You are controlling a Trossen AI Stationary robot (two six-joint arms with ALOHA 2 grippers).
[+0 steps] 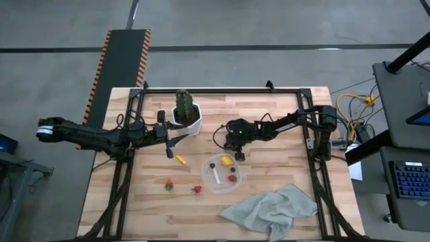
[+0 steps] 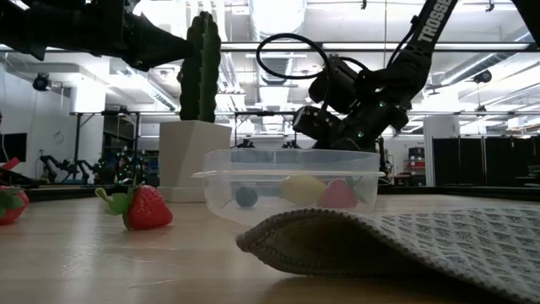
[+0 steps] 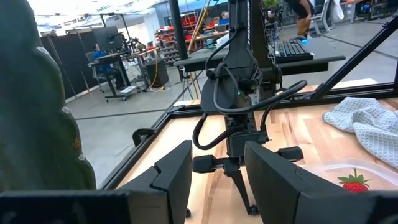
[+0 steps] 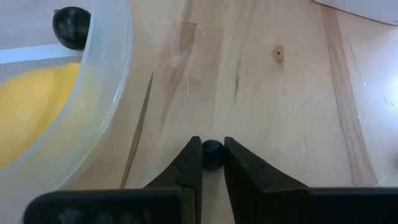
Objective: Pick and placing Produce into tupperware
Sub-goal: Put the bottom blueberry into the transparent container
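Left arm reached in, raised, from the table's left side; left gripper [image 1: 169, 142] sat just beside the white pot [image 1: 190, 124] holding the cactus [image 1: 185, 103]. Its fingers [image 3: 171, 177] stood apart with nothing between them, plain in the left wrist view, which also looked across at the right arm and a strawberry [image 3: 354, 182] in the tupperware.

On bare wood, seen from above: an orange carrot piece [image 1: 180, 159] near the left gripper, then two loose strawberries [image 1: 168, 183] and [image 1: 197, 189] lower down, apart from the container. The low view showed one strawberry [image 2: 145, 208] close and another [image 2: 8, 203] cut off at the frame's edge; the carrot did not show there.

Tupperware [image 1: 209, 180] sat mid-table. Overhead it held a lemon [image 1: 226, 160], a strawberry [image 1: 232, 178], two dark berries [image 1: 211, 165] and a white mark [image 1: 215, 176]. Through the wall in the low view: the lemon [image 2: 302, 188], the strawberry as a pink blur [image 2: 339, 194], one berry [image 2: 246, 197].

Right gripper [image 1: 238, 154] was down at the tupperware's far right rim. Only the right wrist view showed what it held: fingers [image 4: 186, 165] nipped on a small dark berry [image 4: 212, 154] over wood, just outside the container wall [image 4: 102, 93].

Grey-green cloth [image 1: 272, 208] lay crumpled at the near right, well apart from the tupperware.
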